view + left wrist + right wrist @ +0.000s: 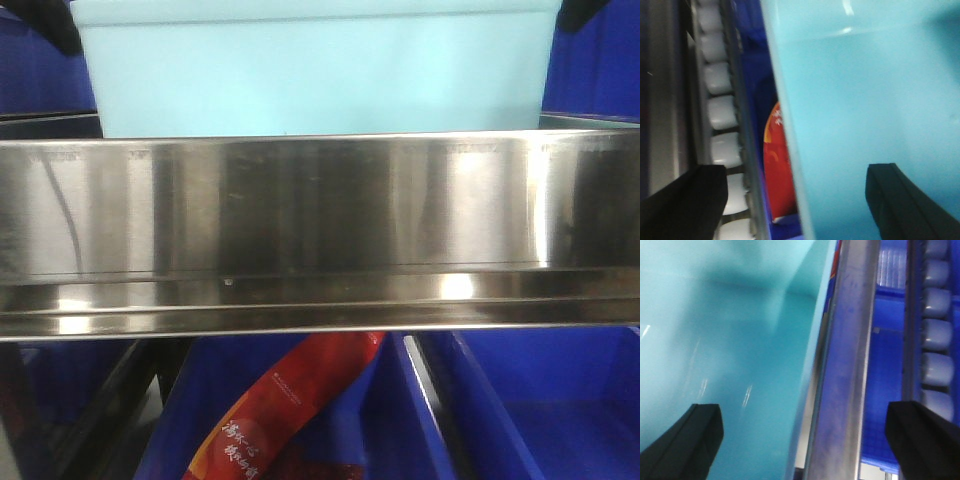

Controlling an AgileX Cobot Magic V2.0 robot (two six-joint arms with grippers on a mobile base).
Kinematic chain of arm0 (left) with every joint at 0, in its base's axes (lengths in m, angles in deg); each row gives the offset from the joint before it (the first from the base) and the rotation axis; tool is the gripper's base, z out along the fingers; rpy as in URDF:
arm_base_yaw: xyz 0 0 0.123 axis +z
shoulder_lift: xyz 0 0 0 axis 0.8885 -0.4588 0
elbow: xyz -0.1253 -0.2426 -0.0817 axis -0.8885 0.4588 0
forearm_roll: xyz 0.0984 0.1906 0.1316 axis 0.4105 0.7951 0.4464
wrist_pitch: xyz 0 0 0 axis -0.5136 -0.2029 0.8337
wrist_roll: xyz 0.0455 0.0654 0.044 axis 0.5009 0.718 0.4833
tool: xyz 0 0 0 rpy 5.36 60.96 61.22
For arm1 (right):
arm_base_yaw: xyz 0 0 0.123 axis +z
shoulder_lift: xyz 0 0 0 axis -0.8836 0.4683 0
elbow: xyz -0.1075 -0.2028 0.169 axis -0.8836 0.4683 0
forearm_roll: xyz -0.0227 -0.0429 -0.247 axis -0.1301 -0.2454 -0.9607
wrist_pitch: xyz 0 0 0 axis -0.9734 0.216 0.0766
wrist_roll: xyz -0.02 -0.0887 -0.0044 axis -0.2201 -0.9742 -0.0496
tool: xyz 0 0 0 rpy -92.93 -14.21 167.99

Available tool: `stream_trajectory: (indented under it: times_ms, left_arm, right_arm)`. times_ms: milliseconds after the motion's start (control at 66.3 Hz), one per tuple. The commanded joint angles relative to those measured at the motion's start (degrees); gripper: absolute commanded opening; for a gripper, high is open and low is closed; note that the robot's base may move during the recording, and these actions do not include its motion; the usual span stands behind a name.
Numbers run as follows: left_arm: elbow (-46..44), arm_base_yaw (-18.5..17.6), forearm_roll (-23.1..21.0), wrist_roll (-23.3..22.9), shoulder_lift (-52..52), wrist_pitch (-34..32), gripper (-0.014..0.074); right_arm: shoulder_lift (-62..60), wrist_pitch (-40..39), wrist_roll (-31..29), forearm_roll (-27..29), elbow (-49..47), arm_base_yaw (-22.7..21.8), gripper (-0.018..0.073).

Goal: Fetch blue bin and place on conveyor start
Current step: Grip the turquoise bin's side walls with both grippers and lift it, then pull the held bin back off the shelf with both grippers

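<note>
The blue bin (315, 70), a light cyan tub, sits on the shelf behind the steel rail, at the top of the front view. My left gripper (795, 202) is open and straddles the bin's left wall (790, 150), with one finger (682, 200) outside and the other (902, 200) inside the tub (865, 100). My right gripper (805, 442) is open and straddles the right wall (807, 390), with one finger (685, 440) inside the tub (725, 340) and the other (925, 440) outside. Neither finger pair touches the wall. The conveyor start is out of view.
A shiny stainless-steel shelf rail (320, 230) runs across in front of the bin. Dark blue ribbed bins (540, 400) stand below and on both sides, and one holds a red snack packet (290, 400). White rollers (720, 120) and grey rollers (937, 335) line the shelf beside the bin.
</note>
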Motion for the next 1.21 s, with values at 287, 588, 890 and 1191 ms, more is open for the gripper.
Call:
stream_trajectory:
  times_ms: [287,588,890,1191]
  left_arm:
    - [-0.42,0.22,-1.91,-0.44,-1.91,1.12,-0.0075]
    - [-0.42,-0.03,-1.79,-0.44,2.0,2.29,-0.0111]
    - [-0.42,-0.03,-1.89,-0.44,13.07,2.19,-0.0111]
    - [-0.42,-0.03,-2.11,-0.44,22.35,6.3,-0.0111]
  right_arm:
    - [2.74,-1.47,0.12,-0.75,-0.58,-0.09,0.0024]
    - [-2.49,0.07,0.12,-0.75,-0.82,-0.09,-0.0151]
    - [-14.16,0.91,0.12,-0.75,-0.82,0.42,-0.0151]
    - [-20.78,4.49,0.12,-0.75,-0.82,3.78,-0.0151]
